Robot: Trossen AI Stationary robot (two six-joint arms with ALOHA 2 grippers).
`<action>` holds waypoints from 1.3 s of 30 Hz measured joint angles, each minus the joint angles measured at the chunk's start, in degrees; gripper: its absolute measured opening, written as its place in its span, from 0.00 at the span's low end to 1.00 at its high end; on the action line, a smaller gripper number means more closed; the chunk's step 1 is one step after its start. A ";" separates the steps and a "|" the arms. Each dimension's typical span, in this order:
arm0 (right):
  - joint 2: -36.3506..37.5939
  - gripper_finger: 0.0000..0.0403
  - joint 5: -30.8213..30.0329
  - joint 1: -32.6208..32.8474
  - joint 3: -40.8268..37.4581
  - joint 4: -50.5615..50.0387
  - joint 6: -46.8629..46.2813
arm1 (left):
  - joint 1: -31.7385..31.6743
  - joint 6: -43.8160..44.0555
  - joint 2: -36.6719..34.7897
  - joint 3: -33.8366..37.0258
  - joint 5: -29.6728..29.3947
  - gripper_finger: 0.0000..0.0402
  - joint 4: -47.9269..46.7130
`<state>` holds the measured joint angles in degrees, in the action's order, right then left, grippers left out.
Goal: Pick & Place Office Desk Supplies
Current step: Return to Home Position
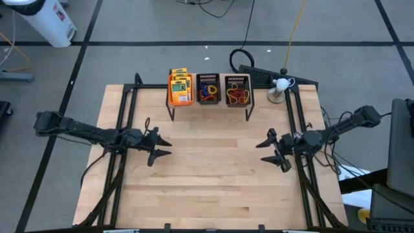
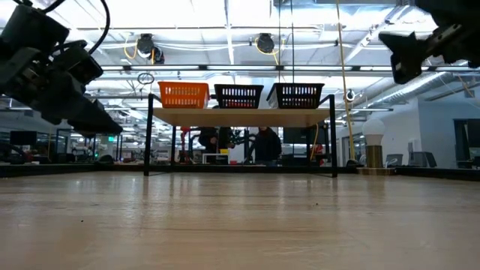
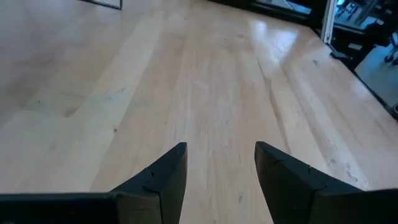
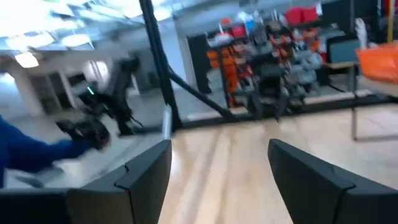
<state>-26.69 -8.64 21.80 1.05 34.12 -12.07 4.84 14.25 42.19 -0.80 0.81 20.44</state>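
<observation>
We see the orange bin (image 1: pixel 180 88) and both black bins (image 1: pixel 207 89) filled, on the shelf (image 2: pixel 240 116). The left gripper (image 1: pixel 167 147) and right gripper (image 1: pixel 262 153) hover open, empty; we judge the sorting done

Right wrist view motion-smeared: orange mesh bin (image 4: pixel 380 62) cut by the edge, blue shape (image 4: pixel 28 152) at the border unidentifiable. Low view: bin contents hidden by mesh walls; person in dark clothes (image 2: pixel 264 144) half hidden behind light wooden shelf (image 2: pixel 240 116); left arm (image 2: pixel 45 67), right arm (image 2: pixel 435 37) cut off up top. High view: yellow-and-green pack (image 1: pixel 181 84) print, rubber-band loops (image 1: pixel 207 90) too small to tell.
</observation>
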 joint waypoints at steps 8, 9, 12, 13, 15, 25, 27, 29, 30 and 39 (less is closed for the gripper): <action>-0.03 0.64 3.13 -5.67 -0.10 -3.58 0.40 | -5.93 -3.22 0.02 -0.02 5.65 0.46 -0.01; -0.03 0.64 4.33 -6.62 -0.10 -3.58 0.34 | -7.10 -3.41 0.02 -0.02 6.72 0.46 0.01; -0.03 0.64 6.98 -9.61 -0.16 -3.53 0.54 | -10.85 -4.44 0.03 -0.02 10.37 0.46 0.01; -0.03 0.64 7.77 -10.67 -0.16 -3.54 0.63 | -12.15 -4.88 0.04 -0.02 11.67 0.46 0.01; -0.03 0.64 9.88 -13.00 -0.16 -3.56 0.68 | -14.80 -5.62 0.03 -0.02 14.28 0.46 0.05; -0.05 0.64 16.17 -20.68 -0.18 -3.50 -1.62 | -22.44 -4.84 0.04 -0.04 17.37 0.46 -0.01; -0.20 0.64 16.13 -21.25 -0.20 -4.48 -0.69 | -22.63 -1.02 0.04 -0.04 15.27 0.46 -0.43; -0.25 0.64 16.32 -21.44 -0.20 -5.57 -0.33 | -22.60 2.49 0.04 -0.07 14.07 0.46 -1.42; -0.23 0.64 16.36 -21.41 -0.20 -6.14 -0.56 | -22.60 4.05 0.07 -0.07 14.04 0.46 -1.81; -0.20 0.64 14.68 -21.36 -0.22 -4.15 -9.32 | -22.56 7.66 0.16 -0.07 13.89 0.46 -1.25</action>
<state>-26.89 6.04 0.44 0.83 29.98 -21.38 -17.72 21.91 42.36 -0.86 14.70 19.19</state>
